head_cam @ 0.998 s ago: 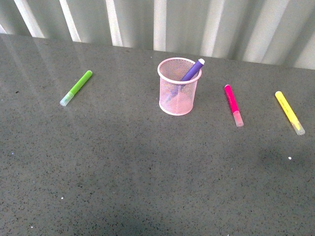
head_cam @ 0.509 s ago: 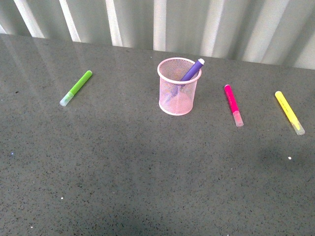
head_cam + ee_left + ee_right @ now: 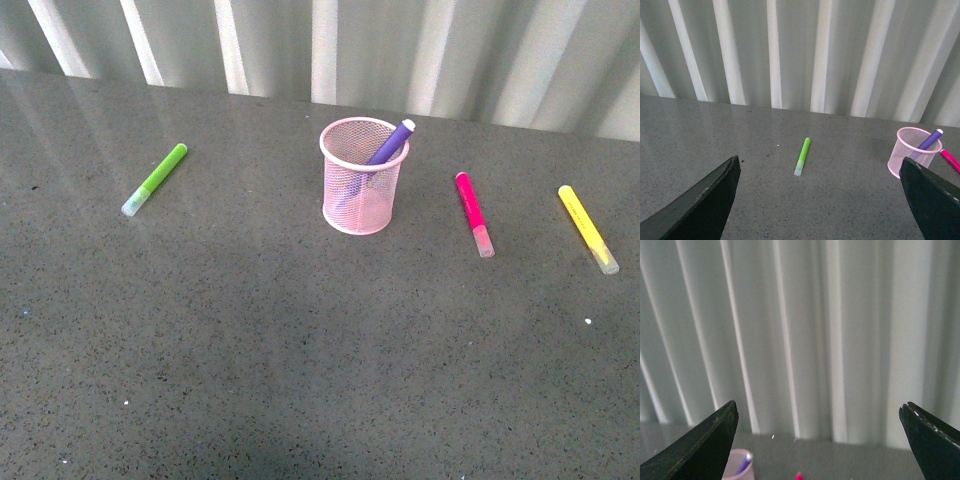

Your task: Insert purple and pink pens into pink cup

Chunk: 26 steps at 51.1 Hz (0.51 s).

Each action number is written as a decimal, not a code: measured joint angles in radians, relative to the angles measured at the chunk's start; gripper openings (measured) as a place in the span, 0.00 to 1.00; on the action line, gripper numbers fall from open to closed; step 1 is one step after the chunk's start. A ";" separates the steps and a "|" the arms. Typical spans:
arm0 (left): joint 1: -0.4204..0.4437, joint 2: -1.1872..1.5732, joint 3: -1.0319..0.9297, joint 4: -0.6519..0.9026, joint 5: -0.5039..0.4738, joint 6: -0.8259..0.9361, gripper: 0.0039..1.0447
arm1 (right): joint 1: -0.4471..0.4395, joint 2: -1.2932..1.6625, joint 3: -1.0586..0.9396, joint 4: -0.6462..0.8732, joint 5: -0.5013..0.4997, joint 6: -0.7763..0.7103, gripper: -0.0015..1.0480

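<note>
The pink cup (image 3: 362, 176) stands upright near the table's middle back, with the purple pen (image 3: 391, 141) leaning inside it, tip sticking out over the rim. The pink pen (image 3: 474, 213) lies flat on the table to the cup's right. Neither arm shows in the front view. My left gripper (image 3: 820, 200) is open and empty, high above the table; the cup (image 3: 914, 152) with the purple pen (image 3: 931, 139) shows by its right finger. My right gripper (image 3: 820, 440) is open and empty, facing the curtain; the cup (image 3: 738, 465) and the pink pen's tip (image 3: 799, 476) peek in below.
A lime-green marker (image 3: 155, 178) lies at the left of the table, also seen as the green marker (image 3: 802, 156) in the left wrist view. A yellow marker (image 3: 588, 228) lies at the far right. A pale pleated curtain (image 3: 330, 50) backs the grey speckled table (image 3: 300, 340).
</note>
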 joint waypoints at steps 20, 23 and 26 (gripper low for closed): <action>0.000 0.000 0.000 0.000 0.000 0.000 0.94 | 0.045 1.360 0.962 -0.235 0.175 0.058 0.93; 0.000 0.000 0.000 0.000 0.000 0.000 0.94 | 0.064 1.522 1.119 -0.397 0.211 0.074 0.93; 0.000 0.000 0.000 0.000 0.000 0.000 0.94 | 0.086 1.649 1.240 -0.531 0.253 0.068 0.93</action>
